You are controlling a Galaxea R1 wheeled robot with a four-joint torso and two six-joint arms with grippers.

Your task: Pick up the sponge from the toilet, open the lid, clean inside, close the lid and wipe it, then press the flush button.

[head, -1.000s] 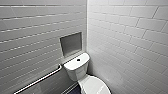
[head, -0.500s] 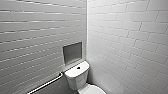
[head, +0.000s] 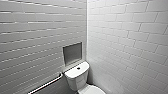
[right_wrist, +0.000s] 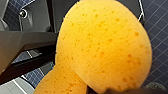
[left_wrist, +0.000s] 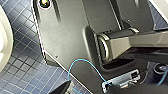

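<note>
- The head view looks down into a corner of white-tiled walls (head: 120,37), with the toilet (head: 76,78) standing in that corner.
- The flush button (head: 78,68) is a small dark round spot in the middle of the toilet's flat tank cover.
- The rear of the lid (head: 94,90) lies flat just in front of the toilet's tank, cut off by the picture's edge.
- A grey recessed niche (head: 72,53) sits in the wall just above the toilet's tank, and a metal grab rail (head: 46,85) runs along the wall beside the toilet.
- The right wrist view adds the sponge (right_wrist: 105,47): orange, pitted and very close to the camera, folded into two rounded lobes.
- The right gripper (right_wrist: 110,91) is clamped on the sponge, which is raised well above a dark blue floor (right_wrist: 157,30) of small square tiles.
- The left wrist view shows the same blue tiling, a thin blue cable (left_wrist: 77,63) looping over the robot's own dark plate, and a white curved surface (left_wrist: 3,50) that I cannot name.
- For the left gripper (left_wrist: 88,91), I cannot tell whether it is apart or together.
</note>
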